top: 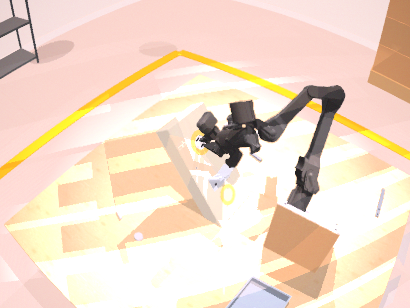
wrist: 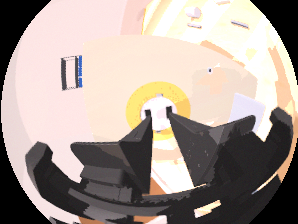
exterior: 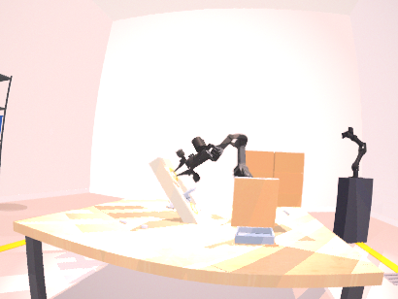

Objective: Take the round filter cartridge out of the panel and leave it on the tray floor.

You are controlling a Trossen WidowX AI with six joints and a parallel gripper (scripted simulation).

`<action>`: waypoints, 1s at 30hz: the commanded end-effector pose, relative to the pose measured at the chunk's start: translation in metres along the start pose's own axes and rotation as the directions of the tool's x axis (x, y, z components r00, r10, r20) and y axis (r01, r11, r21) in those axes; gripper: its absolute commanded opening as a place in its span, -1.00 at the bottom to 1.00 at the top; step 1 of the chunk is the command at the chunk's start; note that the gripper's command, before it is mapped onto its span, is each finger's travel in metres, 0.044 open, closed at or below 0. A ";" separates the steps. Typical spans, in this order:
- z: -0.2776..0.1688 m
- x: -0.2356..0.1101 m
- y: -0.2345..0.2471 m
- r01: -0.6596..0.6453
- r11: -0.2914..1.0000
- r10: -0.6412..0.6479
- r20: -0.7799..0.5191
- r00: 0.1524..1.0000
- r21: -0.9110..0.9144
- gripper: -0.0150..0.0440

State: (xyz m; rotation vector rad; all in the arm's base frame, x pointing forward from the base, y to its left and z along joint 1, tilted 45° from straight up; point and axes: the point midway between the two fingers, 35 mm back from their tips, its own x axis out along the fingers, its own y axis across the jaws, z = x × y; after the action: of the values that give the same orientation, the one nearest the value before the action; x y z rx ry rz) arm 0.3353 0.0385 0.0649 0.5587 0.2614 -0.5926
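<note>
The round white filter cartridge (wrist: pixel 159 103) sits in the middle of a yellow ring (wrist: pixel 134 107) on the tilted pale service panel (top: pixel 186 172) (exterior: pixel 171 188) (wrist: pixel 110 65). Its two dark slots show in the wrist view. My gripper (wrist: pixel 160 117) (exterior: pixel 176 172) is partly open, with nothing between its fingers. Its two spread tips are at the lower ends of the slots; whether they are inside the slots or just in front cannot be told. In the top view the gripper hides part of the cartridge. The blue-grey tray (top: pixel 272 286) (exterior: pixel 254 239) stands on the table, away from the panel.
A brown upright board or box (top: pixel 300 237) (exterior: pixel 254 201) stands between the arm's base and the tray. A pale blue-grey part (top: pixel 220 178) (wrist: pixel 247 111) sticks out from the panel, near a second yellow ring (top: pixel 228 202). Small loose pieces lie on the table (exterior: pixel 87 238).
</note>
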 end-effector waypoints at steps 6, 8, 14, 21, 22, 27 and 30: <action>-0.001 0.000 0.000 0.001 1.000 -0.001 -0.004 1.000 -0.007 -0.16; -0.001 0.000 0.000 0.001 1.000 -0.001 -0.004 1.000 -0.007 -0.16; 0.000 0.000 0.001 0.001 1.000 -0.001 -0.004 1.000 -0.007 -0.16; 0.001 0.000 0.002 0.001 1.000 -0.001 -0.004 1.000 -0.007 -0.16; 0.001 0.000 0.002 0.001 1.000 -0.001 -0.004 1.000 -0.007 -0.16; 0.001 0.001 0.002 0.001 1.000 -0.001 -0.004 1.000 -0.007 -0.16; 0.001 0.003 0.002 0.001 1.000 -0.001 -0.004 1.000 -0.007 -0.16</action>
State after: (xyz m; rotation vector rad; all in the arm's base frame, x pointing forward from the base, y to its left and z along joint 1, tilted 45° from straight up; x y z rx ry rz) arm 0.3372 0.0386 0.0661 0.5541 0.2661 -0.5929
